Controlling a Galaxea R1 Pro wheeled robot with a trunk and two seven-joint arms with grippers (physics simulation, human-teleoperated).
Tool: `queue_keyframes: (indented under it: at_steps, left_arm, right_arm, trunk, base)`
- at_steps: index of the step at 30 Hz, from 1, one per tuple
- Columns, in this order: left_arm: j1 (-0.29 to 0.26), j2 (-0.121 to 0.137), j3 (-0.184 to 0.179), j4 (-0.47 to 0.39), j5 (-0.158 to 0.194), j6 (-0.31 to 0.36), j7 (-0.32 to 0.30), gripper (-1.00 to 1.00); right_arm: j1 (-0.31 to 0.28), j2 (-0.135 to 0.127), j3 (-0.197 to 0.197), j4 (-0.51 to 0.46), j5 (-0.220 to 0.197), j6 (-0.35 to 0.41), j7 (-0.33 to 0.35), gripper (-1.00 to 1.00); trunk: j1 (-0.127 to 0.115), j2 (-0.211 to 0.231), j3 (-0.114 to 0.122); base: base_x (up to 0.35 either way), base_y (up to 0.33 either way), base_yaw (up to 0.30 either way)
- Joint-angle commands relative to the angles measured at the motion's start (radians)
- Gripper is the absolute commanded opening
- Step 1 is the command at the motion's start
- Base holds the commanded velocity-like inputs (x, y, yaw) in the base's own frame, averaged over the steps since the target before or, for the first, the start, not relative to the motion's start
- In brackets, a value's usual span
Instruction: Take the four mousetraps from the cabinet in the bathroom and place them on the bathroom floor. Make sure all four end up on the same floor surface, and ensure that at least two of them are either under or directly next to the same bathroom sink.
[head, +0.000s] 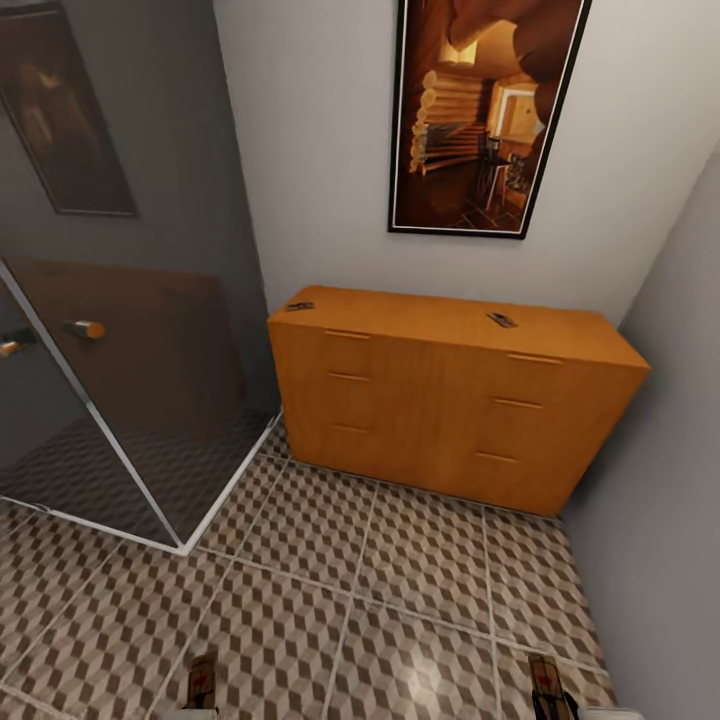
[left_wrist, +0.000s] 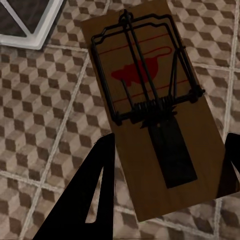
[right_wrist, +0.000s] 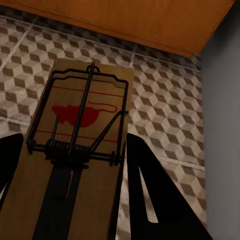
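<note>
The bathroom floor (head: 400, 590), tiled in a brown, beige and white cube pattern, spreads across the lower half of the head view. Against the far wall stands the cabinet (head: 450, 410), orange-brown, with its drawer fronts shut. A dark glass shower screen (head: 130, 400) closes off the corner to its left, and a framed picture (head: 480, 110) hangs on the wall above it.

Two mousetraps lie on the cabinet top, well apart: one (head: 299, 306) near its left end and one (head: 501, 320) toward the right.

The left hand (left_wrist: 167, 165) holds a third mousetrap (left_wrist: 150, 115) above the tiles. The board sits between the two dark fingers (left_wrist: 92, 195), which press against its long edges near the end with the flat black plate; the end with the red mouse print and wire bar sticks out beyond the fingertips. In the head view this trap shows at the bottom edge, left of centre.

The right hand (right_wrist: 70, 185) grips the fourth mousetrap (right_wrist: 85, 145) the same way, a finger (right_wrist: 150, 195) against each long edge, the red print and wire frame projecting forward toward the cabinet's base and the grey side wall (right_wrist: 220, 125). This one shows at the bottom right of the head view.
</note>
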Motion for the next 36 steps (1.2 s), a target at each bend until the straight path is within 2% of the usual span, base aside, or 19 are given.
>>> queue_keyframes:
  at_steps: [1, 36]
  left_arm:
    - [-0.002, -0.001, -0.009, 0.004, 0.000, -0.005, 0.008, -1.00]
    - [-0.002, -0.001, -0.009, 0.004, 0.000, -0.005, 0.008, -1.00]
  right_arm:
    - [-0.001, 0.001, -0.007, 0.000, 0.000, -0.004, 0.013, -1.00]
    - [-0.001, 0.001, -0.007, 0.007, 0.000, -0.004, 0.013, -1.00]
  trunk:
    - [0.000, 0.000, -0.001]
    - [0.000, 0.000, -0.001]
  base:
    - [0.000, 0.000, 0.286]
    - [0.000, 0.000, 0.286]
